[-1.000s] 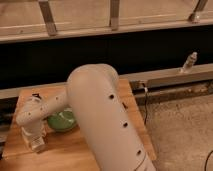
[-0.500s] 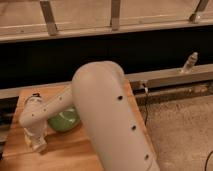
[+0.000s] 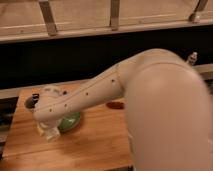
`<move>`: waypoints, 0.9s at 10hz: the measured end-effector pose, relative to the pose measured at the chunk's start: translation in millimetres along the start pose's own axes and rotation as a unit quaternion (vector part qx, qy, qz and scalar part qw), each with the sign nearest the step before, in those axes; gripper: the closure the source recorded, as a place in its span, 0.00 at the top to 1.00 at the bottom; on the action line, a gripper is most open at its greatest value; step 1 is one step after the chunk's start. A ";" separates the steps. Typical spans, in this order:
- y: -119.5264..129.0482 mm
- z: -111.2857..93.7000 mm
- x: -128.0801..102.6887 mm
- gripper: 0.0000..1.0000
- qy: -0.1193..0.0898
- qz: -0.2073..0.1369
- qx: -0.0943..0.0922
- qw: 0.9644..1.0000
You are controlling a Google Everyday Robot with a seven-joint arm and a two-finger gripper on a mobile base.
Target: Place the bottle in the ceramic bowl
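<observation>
One view: the only camera looks down on a wooden tabletop (image 3: pixel 95 150), with the arm sweeping in from the right.
Arm: its bulk now fills the right side of the view and sits further right than half a second ago, and the forearm (image 3: pixel 85 97) reaches across to the left half of the table.
Gripper: the gripper (image 3: pixel 50 133) hangs well above the table near the front-left corner, just beside the green bowl (image 3: pixel 71 122); it has edged slightly toward the bowl over the last second.
Claw state: I cannot tell whether it is open, closed or carrying anything, because the wrist covers it.
Green bowl: it sits in the left half of the table, partly under the wrist, where it was before; it is probably the ceramic bowl.
Dark cup: a dark cup (image 3: pixel 31 102) stands at the left edge, beyond the gripper.
Red item: a small reddish item (image 3: pixel 116 105) lies mid-table near the far edge, uncovered now that the arm has shifted.
Bottle: a small bottle (image 3: pixel 192 58) stands on the ledge past the far-right corner, well apart from the bowl and unmoved; if this is the task's bottle, it has not been picked up.
Meaning: the drift toward the bowl looks like lining up over it, but nothing shows inside the bowl yet.
</observation>
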 end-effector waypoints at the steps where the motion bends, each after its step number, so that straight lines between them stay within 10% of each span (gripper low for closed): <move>1: -18.9 -16.7 -6.8 0.00 -0.005 0.006 0.013 1.000; 7: -60.7 -7.1 -25.9 0.01 -0.001 0.024 0.016 1.000; 9: -62.5 -7.5 -25.5 0.15 -0.001 0.025 0.017 1.000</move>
